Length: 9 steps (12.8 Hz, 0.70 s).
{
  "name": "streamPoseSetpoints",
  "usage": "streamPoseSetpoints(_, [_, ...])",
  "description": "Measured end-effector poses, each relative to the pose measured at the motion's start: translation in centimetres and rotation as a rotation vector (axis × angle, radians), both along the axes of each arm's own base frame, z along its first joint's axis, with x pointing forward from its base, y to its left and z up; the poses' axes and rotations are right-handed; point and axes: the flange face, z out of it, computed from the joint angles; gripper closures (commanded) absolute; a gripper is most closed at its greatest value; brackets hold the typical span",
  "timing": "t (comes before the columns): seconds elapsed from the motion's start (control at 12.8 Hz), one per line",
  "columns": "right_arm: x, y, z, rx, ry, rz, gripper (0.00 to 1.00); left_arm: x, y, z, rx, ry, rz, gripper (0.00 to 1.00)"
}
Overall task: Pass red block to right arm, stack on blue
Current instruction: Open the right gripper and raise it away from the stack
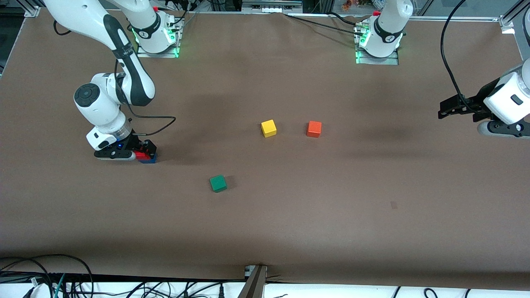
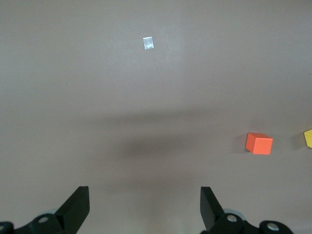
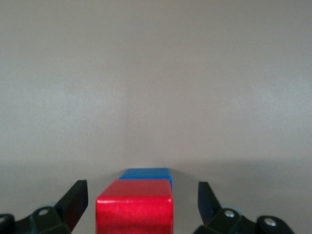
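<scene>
While two arms are seen at one brown table (image 1: pixel 290 215), five cubes are counted: one each of red, blue, yellow, orange and green.

The table is covered by a plain brown sheet, with cables along its edges. The right pincer (image 1: pixel 143 156) is set low at the right arm's end of the table, its fingers (image 3: pixel 73 202) spread to either side of the red block (image 3: pixel 134 213), which rests on the blue cube (image 3: pixel 146 174). The left pincer (image 1: pixel 445 108) is held spread and empty over the left arm's end, waiting. The yellow cube (image 1: pixel 268 128) and orange cube (image 1: pixel 314 128) lie side by side mid-table; the green cube (image 1: pixel 218 183) lies nearer the front camera.
</scene>
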Motion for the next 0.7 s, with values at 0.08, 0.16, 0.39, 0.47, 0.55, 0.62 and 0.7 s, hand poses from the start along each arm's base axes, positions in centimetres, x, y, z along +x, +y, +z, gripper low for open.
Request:
streamPoseSetpoints(0.08, [0.5,-0.5,0.6,-0.001,-0.015,-0.009,0.0,0.0,0.0,0.0,0.0,0.0,0.0,0.0])
streamPoseSetpoints(0.16, [1.1,-1.3,1.5,-0.003,-0.032,-0.023,0.0,0.0,0.0,0.0,0.0,0.0,0.0,0.0])
streamPoseSetpoints(0.39, [3.0,-1.8,4.9,0.011,0.029,-0.034,0.0,0.0,0.0,0.0,0.0,0.0,0.0,0.0])
streamPoseSetpoints(0.47, [4.1,-1.4,6.8,0.02,0.067,-0.028,0.0,0.0,0.0,0.0,0.0,0.0,0.0,0.0])
streamPoseSetpoints(0.55, [5.1,-1.0,8.8,0.029,0.098,-0.025,0.0,0.0,0.0,0.0,0.0,0.0,0.0,0.0])
streamPoseSetpoints(0.62, [5.9,-0.7,10.8,0.036,0.125,-0.027,0.0,0.0,0.0,0.0,0.0,0.0,0.0,0.0])
streamPoseSetpoints(0.7, [6.5,-0.5,12.7,0.042,0.155,-0.027,0.0,0.0,0.0,0.0,0.0,0.0,0.0,0.0])
